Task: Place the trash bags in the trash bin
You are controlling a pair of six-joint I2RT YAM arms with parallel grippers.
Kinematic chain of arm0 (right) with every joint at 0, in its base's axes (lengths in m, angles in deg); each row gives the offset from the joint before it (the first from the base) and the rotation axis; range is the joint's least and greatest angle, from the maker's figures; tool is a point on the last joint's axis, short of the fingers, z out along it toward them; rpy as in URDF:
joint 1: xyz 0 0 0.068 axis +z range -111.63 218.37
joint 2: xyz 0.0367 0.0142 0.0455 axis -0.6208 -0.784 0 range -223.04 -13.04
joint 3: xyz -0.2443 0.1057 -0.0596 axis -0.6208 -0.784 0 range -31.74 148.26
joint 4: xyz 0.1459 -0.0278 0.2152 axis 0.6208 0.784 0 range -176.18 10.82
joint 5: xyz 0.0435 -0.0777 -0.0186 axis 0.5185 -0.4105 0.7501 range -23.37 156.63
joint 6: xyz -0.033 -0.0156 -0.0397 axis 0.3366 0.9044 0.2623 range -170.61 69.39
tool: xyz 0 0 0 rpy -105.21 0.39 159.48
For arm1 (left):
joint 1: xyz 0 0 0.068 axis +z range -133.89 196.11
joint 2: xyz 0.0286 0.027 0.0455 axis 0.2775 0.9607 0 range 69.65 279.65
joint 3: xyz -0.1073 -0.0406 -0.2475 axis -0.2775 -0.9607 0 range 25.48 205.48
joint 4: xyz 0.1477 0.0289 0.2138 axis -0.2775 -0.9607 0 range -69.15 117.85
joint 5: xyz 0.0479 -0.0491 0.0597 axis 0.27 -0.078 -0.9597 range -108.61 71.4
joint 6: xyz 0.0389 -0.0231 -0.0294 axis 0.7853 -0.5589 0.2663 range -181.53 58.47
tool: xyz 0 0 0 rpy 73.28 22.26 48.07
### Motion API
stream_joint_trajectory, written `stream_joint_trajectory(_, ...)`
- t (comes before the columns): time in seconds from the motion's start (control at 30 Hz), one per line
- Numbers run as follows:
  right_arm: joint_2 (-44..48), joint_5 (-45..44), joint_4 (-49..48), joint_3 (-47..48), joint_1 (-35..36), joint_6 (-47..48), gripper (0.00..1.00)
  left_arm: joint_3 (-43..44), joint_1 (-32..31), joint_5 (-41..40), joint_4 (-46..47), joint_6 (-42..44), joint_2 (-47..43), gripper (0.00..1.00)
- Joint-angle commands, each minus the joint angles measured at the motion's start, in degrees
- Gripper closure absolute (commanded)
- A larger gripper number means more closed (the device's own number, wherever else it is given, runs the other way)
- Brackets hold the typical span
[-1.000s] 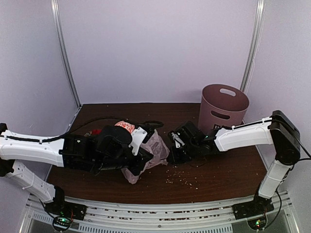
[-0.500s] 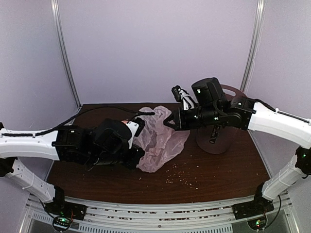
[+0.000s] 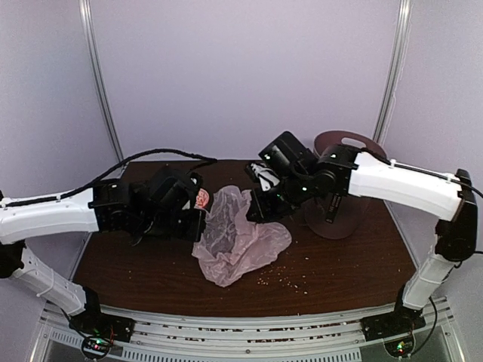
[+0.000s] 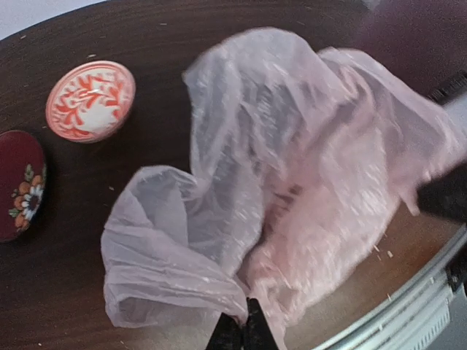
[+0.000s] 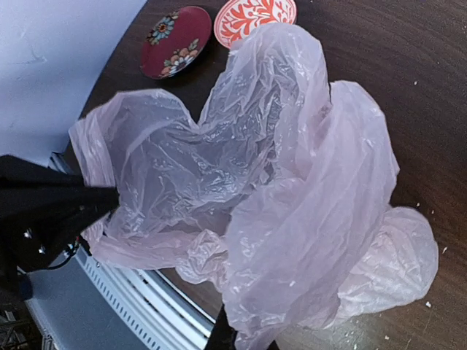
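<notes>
Left fingers [image 4: 225, 337] and right fingers [image 5: 219, 337] are both clamping the trash bag [image 3: 240, 241], holding it just left of the trash bin [image 3: 351, 222].

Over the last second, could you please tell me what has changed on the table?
The right gripper rose from the table and the left gripper moved level, both shut on the trash bag, spreading the bunched bag open between them. Neither grip changed, and the trash bin stayed put.

Trash bag [image 3: 238, 241] centre; trash bin [image 3: 355, 220] right-rear; bowls [image 4: 90, 100] left of bag.
</notes>
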Motion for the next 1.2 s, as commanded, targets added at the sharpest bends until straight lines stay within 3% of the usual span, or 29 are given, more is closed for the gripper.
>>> stream_joint_trajectory(0.0,-12.6,-4.8,4.0,18.2,-4.5,4.9,1.00,8.1,12.5,1.6,3.4,4.8,4.8,1.00)
stream_joint_trajectory(0.07,-21.1,-5.1,10.5,36.1,-6.9,5.4,1.00,17.9,15.4,0.1,3.1,9.0,9.5,1.00)
stream_joint_trajectory(0.17,-33.0,-3.9,16.8,73.1,-9.0,4.1,1.00,37.5,15.9,0.7,2.3,19.5,15.6,1.00)
stream_joint_trajectory(0.2,-31.4,-2.2,13.2,74.4,-9.4,3.6,1.00,44.4,15.8,1.7,0.9,21.9,17.6,1.00)
stream_joint_trajectory(0.3,-12.3,-4.1,-6.7,49.9,-6.6,6.1,1.00,61.9,13.2,3.6,-0.2,29.9,20.3,1.00)
stream_joint_trajectory(0.37,-1.7,-10.4,-11.5,37.3,-2.1,11.3,1.00,61.8,7.2,2.5,3.5,37.7,18.1,1.00)
stream_joint_trajectory(0.47,3.5,-16.9,-7.1,24.3,3.0,17.4,1.00,42.1,0.7,-2.2,11.4,42.5,9.7,1.00)
stream_joint_trajectory(0.57,7.1,-18.9,-6.9,-1.9,3.4,15.8,1.00,8.8,0.4,1.1,15.4,31.8,0.7,1.00)
stream_joint_trajectory(0.63,6.1,-13.4,-6.8,-17.4,3.4,13.2,1.00,-9.0,-0.6,8.6,17.0,22.4,-3.6,1.00)
stream_joint_trajectory(0.73,7.6,-3.8,-8.1,-29.0,7.7,9.3,1.00,-17.7,-10.2,8.7,17.1,14.7,-8.4,1.00)
stream_joint_trajectory(0.8,12.1,-4.1,-11.2,-31.7,12.8,6.4,1.00,-15.9,-13.1,6.6,15.0,11.5,-10.5,1.00)
stream_joint_trajectory(0.9,15.8,-5.2,-10.5,-28.9,15.0,5.8,1.00,-9.2,-13.3,2.0,12.7,13.8,-10.5,1.00)
stream_joint_trajectory(1.03,15.6,-8.8,-5.6,-16.3,14.0,9.2,1.00,3.1,-13.0,-6.0,8.5,21.0,-5.1,1.00)
stream_joint_trajectory(1.17,10.5,-8.7,-3.1,-1.4,8.1,8.5,1.00,14.6,-7.2,-6.2,5.3,22.4,2.0,1.00)
